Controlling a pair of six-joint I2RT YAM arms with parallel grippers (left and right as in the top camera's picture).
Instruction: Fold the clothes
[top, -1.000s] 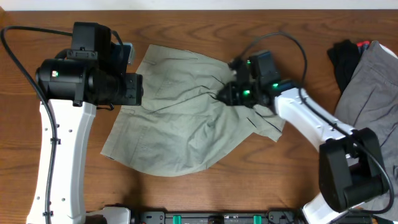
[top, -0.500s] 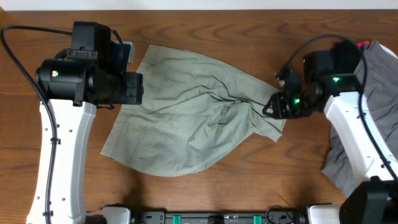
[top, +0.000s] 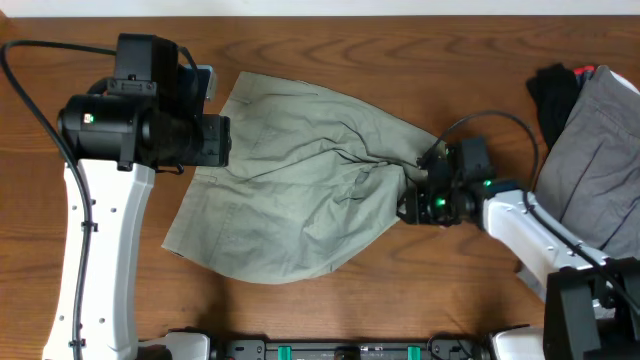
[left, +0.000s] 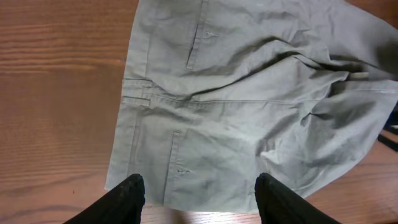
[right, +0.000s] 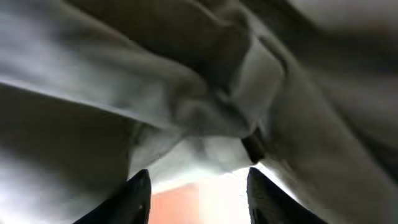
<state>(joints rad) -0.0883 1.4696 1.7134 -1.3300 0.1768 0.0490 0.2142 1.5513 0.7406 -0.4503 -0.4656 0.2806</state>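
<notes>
The pale khaki-green shorts (top: 300, 190) lie rumpled and spread across the table's middle, with the waistband towards the left. They also show in the left wrist view (left: 249, 106). My left gripper (left: 199, 194) is open and empty, hovering over the shorts' waistband edge. My right gripper (top: 412, 205) is low at the shorts' right edge. In the right wrist view it (right: 196, 199) is open, with bunched fabric (right: 205, 106) just ahead of the fingertips and none between them.
A grey garment (top: 600, 150) and a small black cloth (top: 555, 95) lie at the right edge of the table. The left arm's body (top: 140, 135) hangs over the table's left part. Bare wood (top: 400, 290) lies in front of the shorts.
My right gripper went from the shorts' middle out to the right, then came back low at their right edge. The fabric there has hardly moved. The left arm has not moved.
</notes>
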